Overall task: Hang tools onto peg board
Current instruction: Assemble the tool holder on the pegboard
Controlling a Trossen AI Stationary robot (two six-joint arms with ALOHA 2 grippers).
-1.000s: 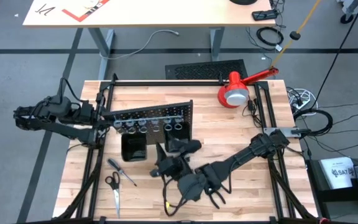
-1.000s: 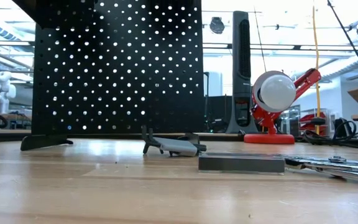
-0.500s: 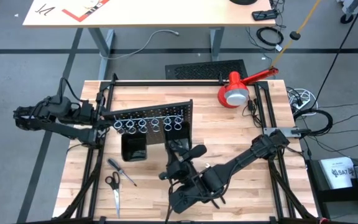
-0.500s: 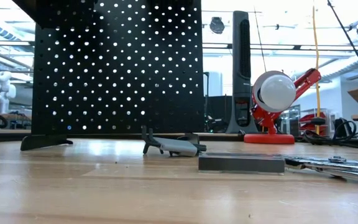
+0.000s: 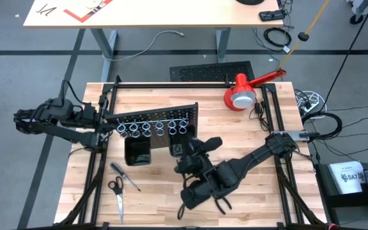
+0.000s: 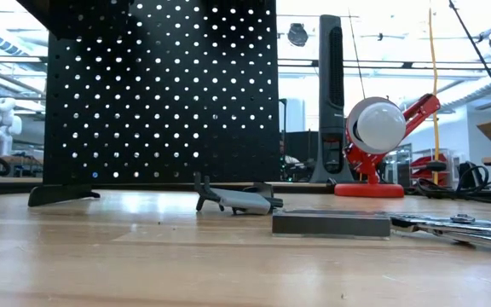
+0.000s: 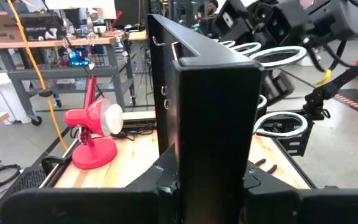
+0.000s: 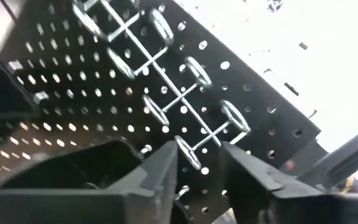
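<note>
The black peg board (image 5: pixel 155 117) stands upright on the table, with a row of silver rings (image 5: pixel 152 130) and a black bin (image 5: pixel 138 152) on its near face. My left gripper (image 5: pixel 105 121) is shut on the board's left edge. My right gripper (image 5: pixel 189 150) hovers level just in front of the board's right part. Its fingers (image 8: pixel 166 165) stand open in front of the ring row (image 8: pixel 188 152), with nothing between them. A screwdriver (image 5: pixel 125 176) and black-handled scissors (image 5: pixel 115 191) lie flat on the table's near left. My left gripper pinches the peg board's upright left edge (image 7: pixel 213 118) between its two fingers, coming level from the table's left. The board stands upright in the hold. Whether its foot (image 6: pixel 58 194) bears on the table there, I cannot tell.
A red-and-white lamp (image 5: pixel 241 96) stands at the far right. A flat black slotted panel (image 5: pixel 213 70) lies beyond the far edge. In the low view a grey piece (image 6: pixel 237 201), a dark bar (image 6: pixel 331 223) and a metal tool (image 6: pixel 450 223) lie on the table.
My right gripper has moved from the table's near middle toward the far edge and the right, up to the peg board's ring row, and its wrist has rolled. The board, the left gripper and the tools on the table have stayed put.
</note>
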